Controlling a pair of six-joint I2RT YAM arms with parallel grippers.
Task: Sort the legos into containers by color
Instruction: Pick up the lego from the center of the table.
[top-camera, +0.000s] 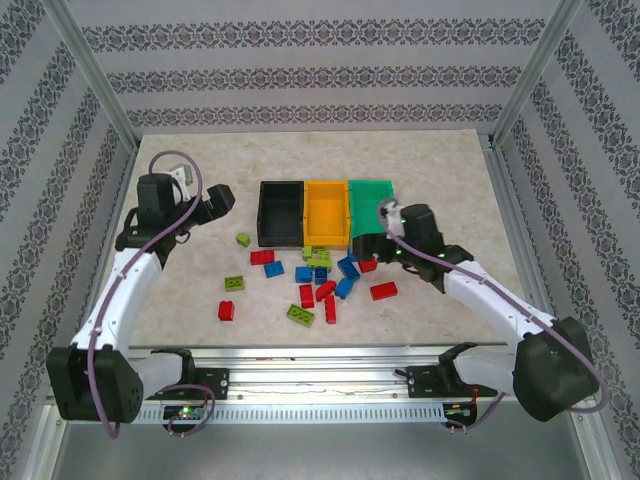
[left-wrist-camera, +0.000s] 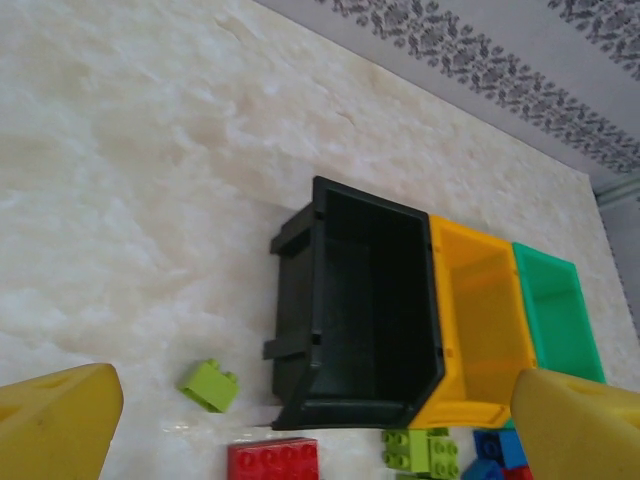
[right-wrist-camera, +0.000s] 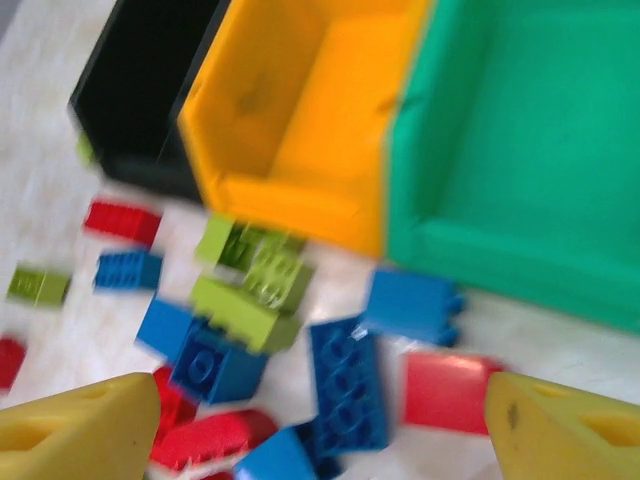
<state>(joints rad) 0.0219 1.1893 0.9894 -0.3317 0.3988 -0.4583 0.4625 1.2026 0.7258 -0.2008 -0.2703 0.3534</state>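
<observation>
Three bins stand in a row: black, orange-yellow and green, all looking empty. Red, blue and lime legos lie scattered on the table in front of them, among them a lime brick, a red one and a blue one. My left gripper hovers open left of the black bin, with a lime brick below it. Over the pile by the green bin, my right gripper is open above a blue brick and a red brick.
The marbled table is walled by patterned panels and metal posts. A metal rail runs along the near edge between the arm bases. The right wrist view is blurred.
</observation>
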